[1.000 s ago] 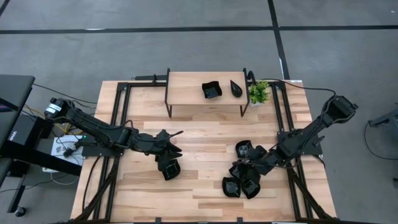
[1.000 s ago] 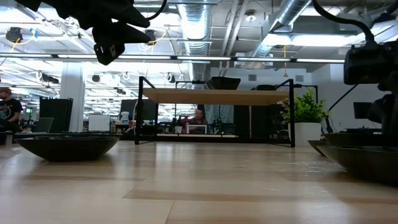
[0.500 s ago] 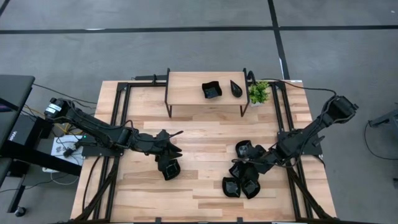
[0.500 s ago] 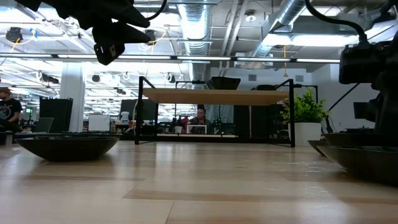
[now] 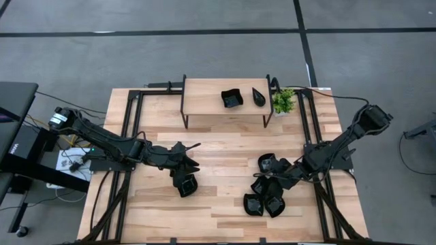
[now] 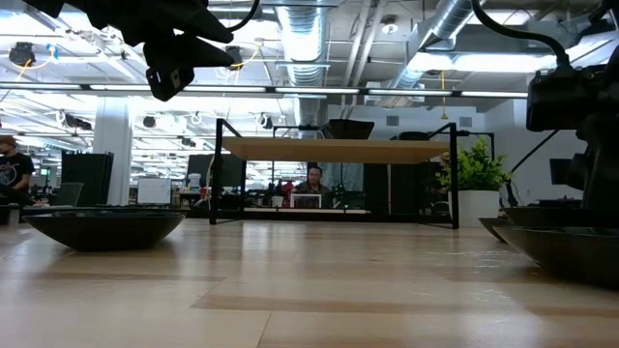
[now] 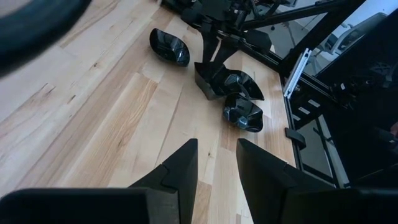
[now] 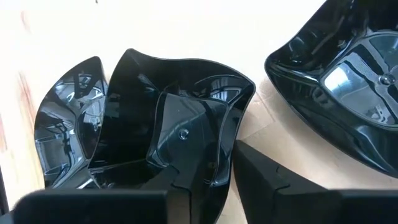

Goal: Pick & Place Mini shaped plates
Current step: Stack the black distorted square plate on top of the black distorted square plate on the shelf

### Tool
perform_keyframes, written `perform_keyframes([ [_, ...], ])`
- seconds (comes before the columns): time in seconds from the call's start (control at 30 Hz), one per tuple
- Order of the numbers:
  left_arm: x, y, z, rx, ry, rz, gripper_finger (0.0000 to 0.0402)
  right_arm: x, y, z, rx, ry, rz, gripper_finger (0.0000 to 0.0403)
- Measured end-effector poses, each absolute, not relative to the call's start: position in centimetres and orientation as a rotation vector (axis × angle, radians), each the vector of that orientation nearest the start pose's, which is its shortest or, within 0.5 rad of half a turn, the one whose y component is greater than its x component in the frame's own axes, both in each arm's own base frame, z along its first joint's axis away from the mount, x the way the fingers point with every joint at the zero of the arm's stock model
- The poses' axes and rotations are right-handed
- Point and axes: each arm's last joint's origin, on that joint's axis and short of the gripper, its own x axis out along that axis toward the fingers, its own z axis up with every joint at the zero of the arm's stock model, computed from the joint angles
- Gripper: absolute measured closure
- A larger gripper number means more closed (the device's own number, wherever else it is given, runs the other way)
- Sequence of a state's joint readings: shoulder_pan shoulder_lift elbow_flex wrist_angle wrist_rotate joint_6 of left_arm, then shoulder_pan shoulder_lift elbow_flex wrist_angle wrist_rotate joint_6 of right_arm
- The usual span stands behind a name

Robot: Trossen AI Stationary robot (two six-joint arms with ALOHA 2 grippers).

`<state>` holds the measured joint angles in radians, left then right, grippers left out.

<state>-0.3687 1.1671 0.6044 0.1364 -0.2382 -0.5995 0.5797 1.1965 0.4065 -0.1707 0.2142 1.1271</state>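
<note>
Wooden table (image 5: 225, 153) is holding a shelf (image 5: 204, 92) carrying two plates (image 5: 231, 99); several plates (image 5: 267, 194) are waiting. Right gripper (image 5: 276, 185) is clenching one plate's (image 8: 180, 134) rim; left gripper (image 5: 185, 186) is hanging released.

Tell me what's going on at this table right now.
The right pincer is down in a cluster of small black plates on the wooden table, one finger inside a plate, closing on its rim. The left pincer hangs empty above the table. Two plates already sit on the shelf.

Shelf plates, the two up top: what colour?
Both plates are glossy black; the high view shows them best.
</note>
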Motion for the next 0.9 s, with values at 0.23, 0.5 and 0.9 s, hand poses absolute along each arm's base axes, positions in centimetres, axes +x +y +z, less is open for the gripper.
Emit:
perform_keyframes([
  [0.23, 22.9, -8.12, 22.67, -0.463, 0.431, -0.003, 0.0289, 16.57, 10.11, 13.9, 0.671, 0.941, -0.19, 0.0357],
  [0.5, 22.9, -8.12, 22.67, -0.463, 0.431, -0.003, 0.0289, 16.69, 10.21, 14.01, 0.683, 0.931, -0.177, 0.0394],
  [0.9, 22.9, -8.11, 22.66, -0.462, 0.431, -0.003, 0.0289, 16.69, 10.21, 14.01, 0.714, 0.93, -0.193, 0.04],
])
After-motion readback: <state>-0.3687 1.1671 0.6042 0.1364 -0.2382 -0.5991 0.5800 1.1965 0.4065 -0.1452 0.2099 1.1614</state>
